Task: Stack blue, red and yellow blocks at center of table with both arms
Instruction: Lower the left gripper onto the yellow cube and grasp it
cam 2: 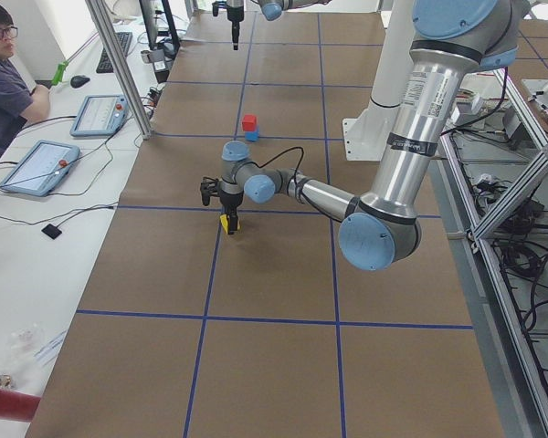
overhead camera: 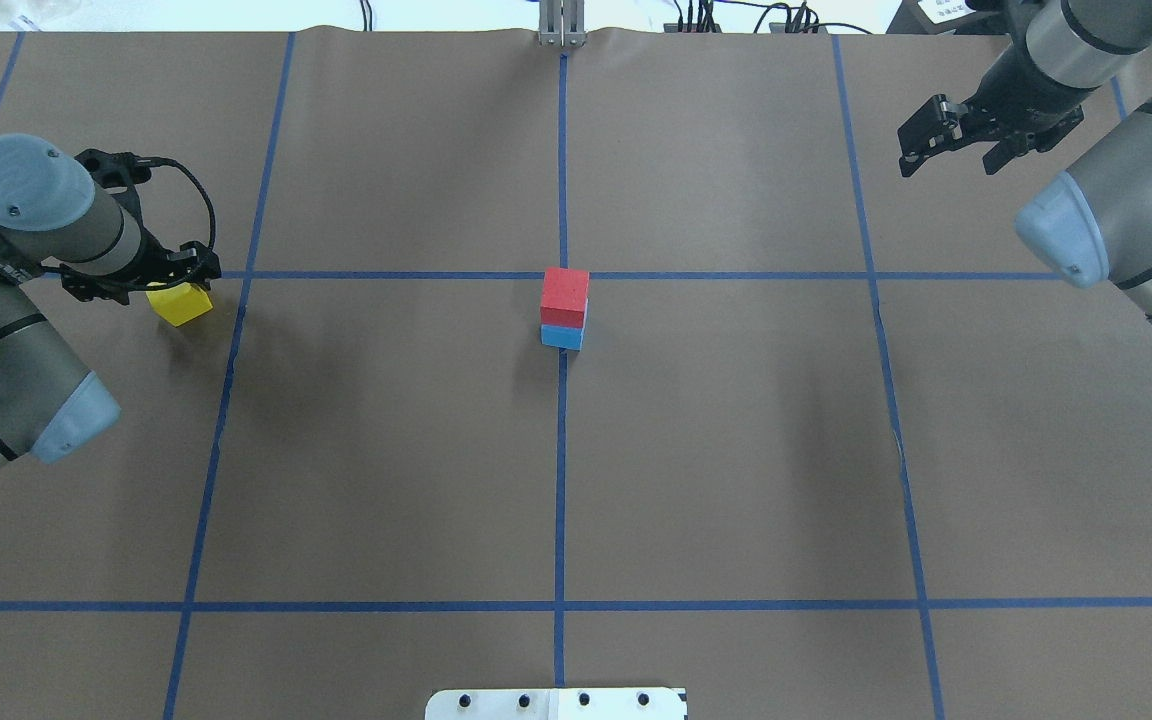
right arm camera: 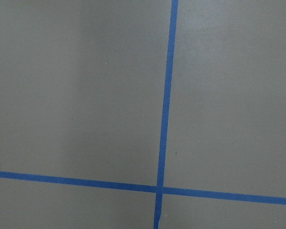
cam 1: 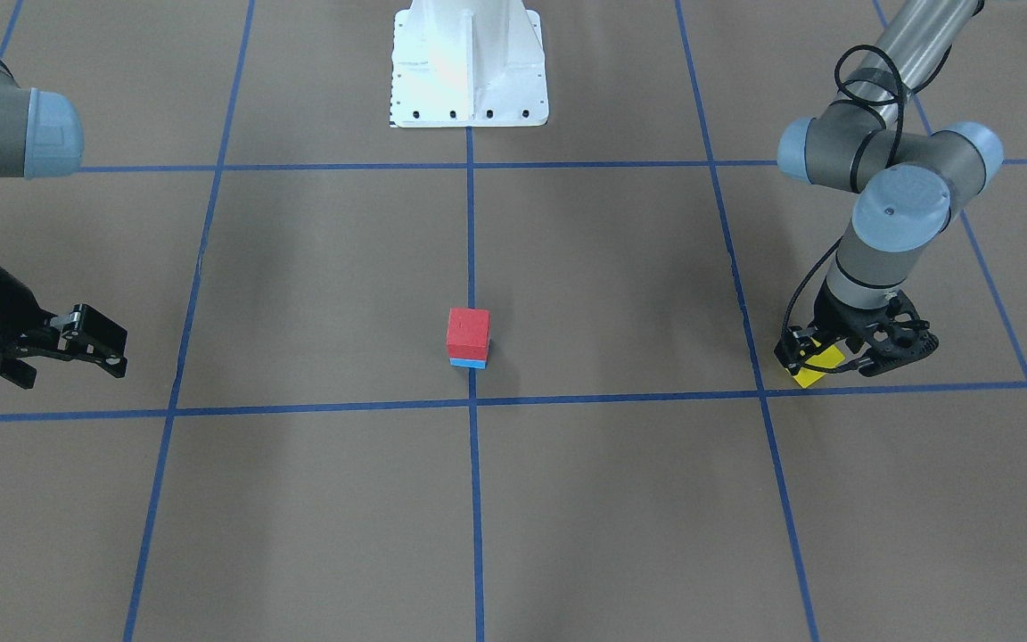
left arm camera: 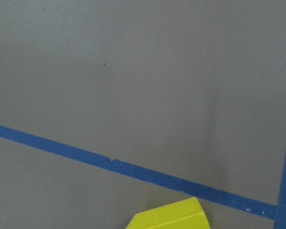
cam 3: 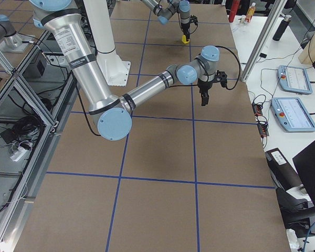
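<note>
Showing two blocks stacked, red (overhead camera: 565,290) sat on blue (overhead camera: 561,337) well away from both grippers, while yellow (overhead camera: 181,303), still to be added, lay just under the left gripper (overhead camera: 176,275), grip unclear; the right gripper (overhead camera: 946,158) hung spread and empty.

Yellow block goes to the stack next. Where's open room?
All four squares meeting at the red block on the blue block are bare. The lane from the yellow block, at the left gripper, along the tape line to the stack is free. The right gripper hangs open, well off the other side. Only the left gripper's spot is crowded.
</note>
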Robot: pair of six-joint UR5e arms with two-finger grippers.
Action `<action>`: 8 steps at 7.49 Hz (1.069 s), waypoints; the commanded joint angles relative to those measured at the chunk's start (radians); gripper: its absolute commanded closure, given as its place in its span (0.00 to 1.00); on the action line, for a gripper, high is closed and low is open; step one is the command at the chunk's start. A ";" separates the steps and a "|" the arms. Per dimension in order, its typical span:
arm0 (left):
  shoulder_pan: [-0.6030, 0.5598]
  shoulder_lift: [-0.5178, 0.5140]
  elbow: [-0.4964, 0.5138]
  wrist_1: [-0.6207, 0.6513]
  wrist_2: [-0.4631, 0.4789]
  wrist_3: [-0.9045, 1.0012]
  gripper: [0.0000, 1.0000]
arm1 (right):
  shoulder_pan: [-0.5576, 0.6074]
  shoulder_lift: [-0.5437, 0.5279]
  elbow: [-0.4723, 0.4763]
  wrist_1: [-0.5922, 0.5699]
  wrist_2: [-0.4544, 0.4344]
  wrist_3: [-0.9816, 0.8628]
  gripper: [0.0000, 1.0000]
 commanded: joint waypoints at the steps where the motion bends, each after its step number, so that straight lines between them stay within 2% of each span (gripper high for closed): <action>1: 0.000 0.001 -0.003 -0.005 -0.001 -0.001 0.49 | 0.000 0.000 0.004 0.000 0.000 0.002 0.01; 2: 0.000 0.001 -0.006 -0.024 -0.001 -0.005 0.83 | 0.000 0.000 0.002 0.000 0.000 0.000 0.01; 3: -0.003 0.004 -0.029 -0.021 -0.004 -0.005 1.00 | 0.000 0.000 0.004 0.000 0.003 0.002 0.01; 4: -0.005 0.012 -0.060 -0.010 -0.011 0.005 1.00 | 0.000 0.000 0.010 0.000 0.002 0.002 0.01; 5: -0.020 0.013 -0.090 0.004 -0.061 0.011 1.00 | 0.002 0.000 0.012 0.000 0.002 0.002 0.01; 6: -0.078 0.012 -0.150 0.080 -0.104 0.036 1.00 | 0.006 0.002 0.012 0.000 0.003 0.000 0.01; 8: -0.090 -0.039 -0.372 0.459 -0.109 0.258 1.00 | 0.009 -0.003 0.016 0.000 0.005 0.000 0.01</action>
